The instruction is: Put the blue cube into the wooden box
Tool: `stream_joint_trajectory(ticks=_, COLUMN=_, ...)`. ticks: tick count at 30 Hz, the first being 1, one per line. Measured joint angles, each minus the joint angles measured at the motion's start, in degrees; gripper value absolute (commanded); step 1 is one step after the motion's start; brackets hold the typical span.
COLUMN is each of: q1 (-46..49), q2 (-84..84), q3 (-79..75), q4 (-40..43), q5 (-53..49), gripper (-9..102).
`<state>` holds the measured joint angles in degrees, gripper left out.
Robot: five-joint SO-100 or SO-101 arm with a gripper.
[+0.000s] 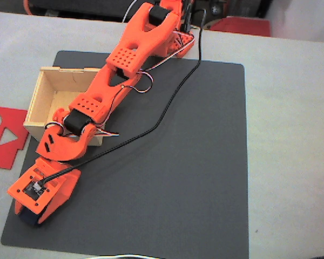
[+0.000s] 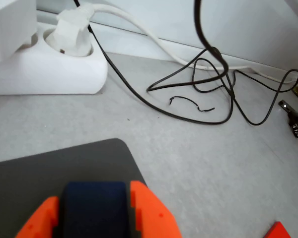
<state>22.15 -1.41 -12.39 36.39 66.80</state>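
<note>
Desk: pale grey top; carries everything here.
Mat: dark square sheet over the desk's middle, work surface for the arm. Its rounded corner shows in the wrist view.
Arm: orange, stretched from the mat's far edge down toward its near-left corner in the fixed view, passing over the box's right side; probably reached out low to take the cube at that corner.
Black cable: trails loose across the mat from the base to the wrist camera.
Wooden box: light plywood, open top, at the mat's far-left corner. Nothing visible inside the part that shows; the arm hides the rest.
Red sheet: flat cut-out on the desk off the mat's left edge, not part of the job.
Power strip: white, with a plug in it, at the desk's back edge in the wrist view; dark cords looped beside it.
Gripper: low over the mat's near-left corner, jaws closing on the cube.
Blue cube: dark navy, between the two orange fingers. Well apart from the box, so carry and drop appear still to do.
</note>
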Motion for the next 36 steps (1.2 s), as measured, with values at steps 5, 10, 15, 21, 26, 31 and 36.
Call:
stream_joint_trajectory(ticks=5, q1=-0.4, q2=-0.1, q3=0.0, q4=-0.2, q5=0.0, gripper=16)
stream_joint_trajectory(ticks=10, q1=-0.3, q2=-1.0, q3=-0.1, q4=-0.4, q5=1.6, gripper=8)
stream_joint_trajectory(ticks=15, q1=0.4, q2=-1.9, q3=-0.3, q4=-2.1, q5=13.4, gripper=3)
stream_joint_trajectory(ticks=21, q1=0.5, q2=-1.9, q3=-0.4, q4=-1.2, q5=19.0, gripper=1)
stream_joint_trajectory(ticks=26, q1=1.1, q2=-0.9, q3=-0.5, q4=3.1, q5=20.5, gripper=1)
stream_joint_trajectory(ticks=31, q1=1.1, q2=0.4, q3=-0.5, q4=5.0, q5=17.4, gripper=26)
stream_joint_trajectory(ticks=36, q1=1.0, q2=0.6, q3=-0.1, q4=8.9, q5=14.8, gripper=39)
